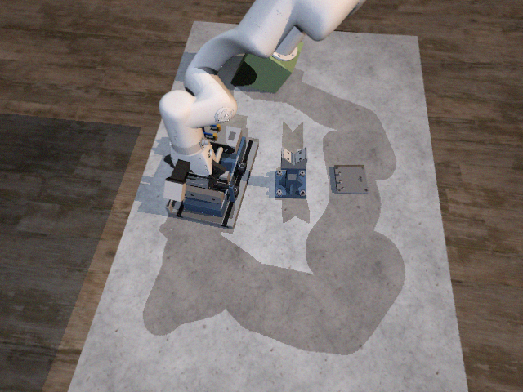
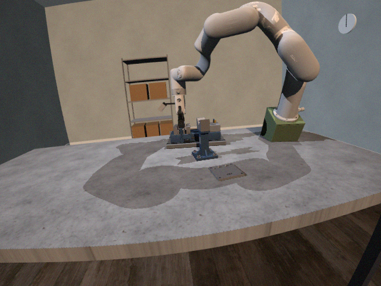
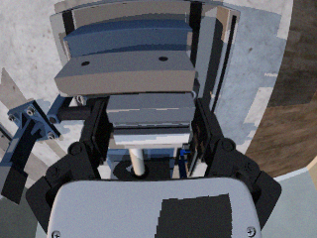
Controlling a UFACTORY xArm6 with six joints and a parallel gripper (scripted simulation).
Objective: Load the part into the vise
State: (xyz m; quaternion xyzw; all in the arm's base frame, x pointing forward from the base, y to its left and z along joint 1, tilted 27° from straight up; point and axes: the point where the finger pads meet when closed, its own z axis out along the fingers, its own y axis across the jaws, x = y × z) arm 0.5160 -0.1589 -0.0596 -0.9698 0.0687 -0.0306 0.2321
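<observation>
The part (image 3: pixel 151 111), a grey block, lies low in the vise (image 1: pixel 211 185), between the jaws. Its far long side sits close against a grey jaw with two holes (image 3: pixel 126 74). I cannot make out its slot or the work stop. My gripper (image 3: pixel 151 111) reaches straight down into the vise. It is open, with one black finger on each side of the part and a small gap to it. The gripper also shows in the overhead view (image 1: pixel 216 173) and in the side view (image 2: pixel 180 120). The infeed plate (image 1: pixel 350 179) is bare.
The blue V-block (image 1: pixel 291 178) stands between the vise and the infeed plate, and also shows at the left edge of the wrist view (image 3: pixel 30 126). The arm's green base (image 1: pixel 264 69) sits at the back of the mat. A white rod (image 3: pixel 137 159) lies under the gripper.
</observation>
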